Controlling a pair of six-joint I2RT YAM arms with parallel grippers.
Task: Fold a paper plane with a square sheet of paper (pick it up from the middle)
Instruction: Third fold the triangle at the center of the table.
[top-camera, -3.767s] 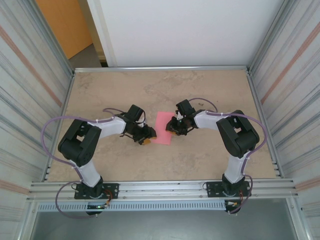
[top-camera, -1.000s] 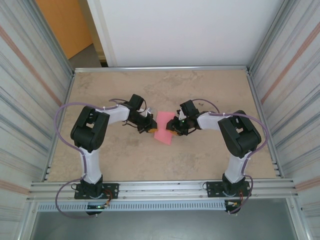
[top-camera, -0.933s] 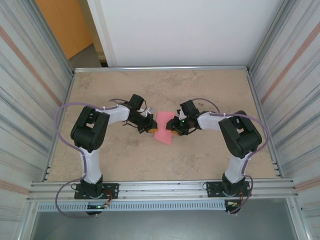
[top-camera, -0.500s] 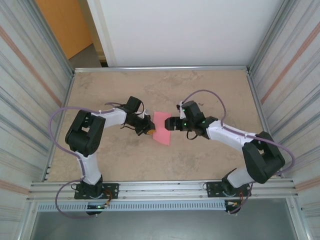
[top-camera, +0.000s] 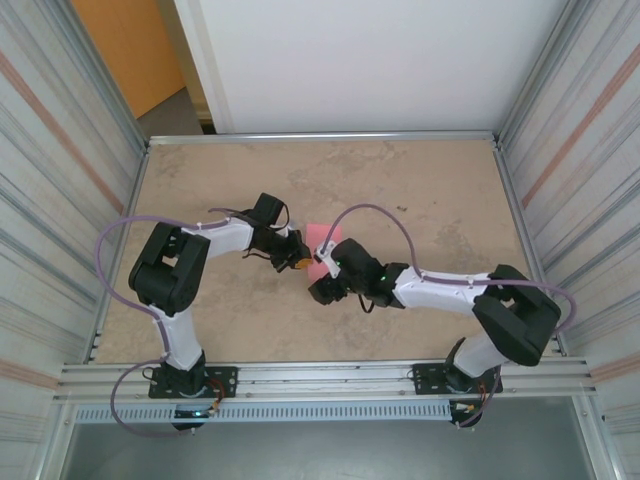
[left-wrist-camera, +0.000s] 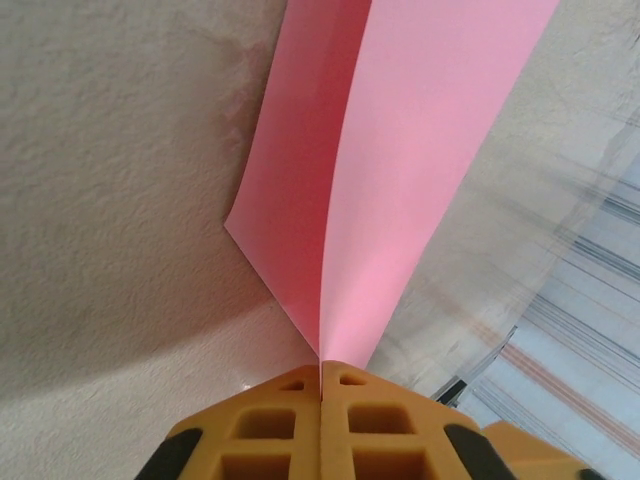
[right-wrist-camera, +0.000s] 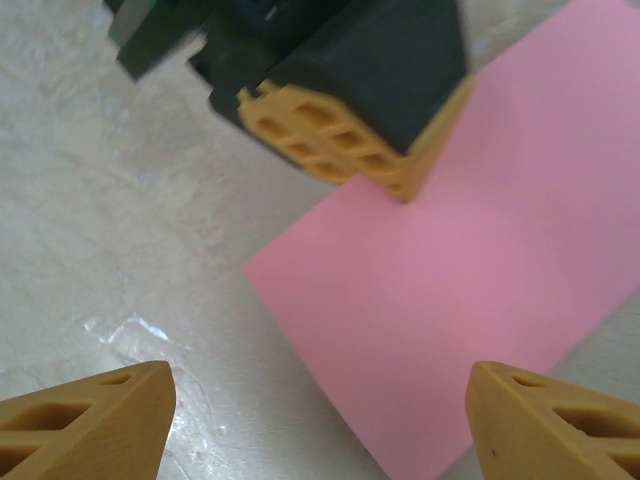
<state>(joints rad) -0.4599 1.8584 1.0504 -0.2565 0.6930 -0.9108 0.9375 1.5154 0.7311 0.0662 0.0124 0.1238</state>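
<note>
Looking down from the top camera, I see the counter boxed in by ribbed metal walls on both sides, a white panel at the far edge and an aluminium rail at the near edge. Both arms meet near the middle, so open room lies along the far half and in the near corners. The square sheet of paper sits at the centre, a pink patch partly covered by the right arm. The left gripper touches its left edge. The right gripper reaches across just near of it, well away from either wall.

On the left wrist camera, the left gripper has its orange pads pressed together on the paper's near point. Two pink layers fan away from the pinch along a crease, and the darker left layer lifts off the counter.

On the right wrist camera, the right gripper stands wide, its orange fingertips far apart with nothing clamped between them. Below it a corner of the paper lies on bare counter. The left gripper bears on the paper's left edge.
</note>
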